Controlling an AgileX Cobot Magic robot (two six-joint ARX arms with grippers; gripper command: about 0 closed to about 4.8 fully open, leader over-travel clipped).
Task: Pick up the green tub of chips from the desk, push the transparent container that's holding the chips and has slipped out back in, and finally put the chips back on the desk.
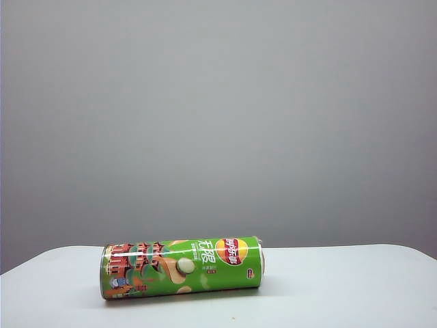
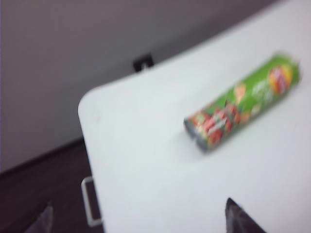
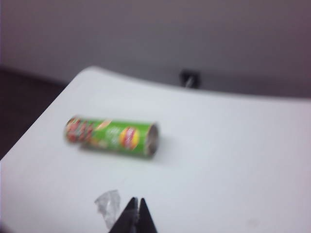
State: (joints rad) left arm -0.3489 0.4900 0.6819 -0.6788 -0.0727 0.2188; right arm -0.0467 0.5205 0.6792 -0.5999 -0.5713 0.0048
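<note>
Left gripper [image 2: 138, 216] hangs above the desk [image 1: 355, 287], fingers spread; right gripper [image 3: 137, 213] hangs likewise, fingers pressed together. One tub [image 1: 181, 266] lies sideways, lower centre-left of the exterior view.

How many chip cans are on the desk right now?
1. The green tub of chips lies on its side on the desk, left of centre in the exterior view. No second can shows in any view.

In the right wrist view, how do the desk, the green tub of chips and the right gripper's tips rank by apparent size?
1. The desk, largest.
2. The green tub of chips.
3. The right gripper, jaws shut, only its tips visible; nearness to the camera makes its true size unsure.
</note>
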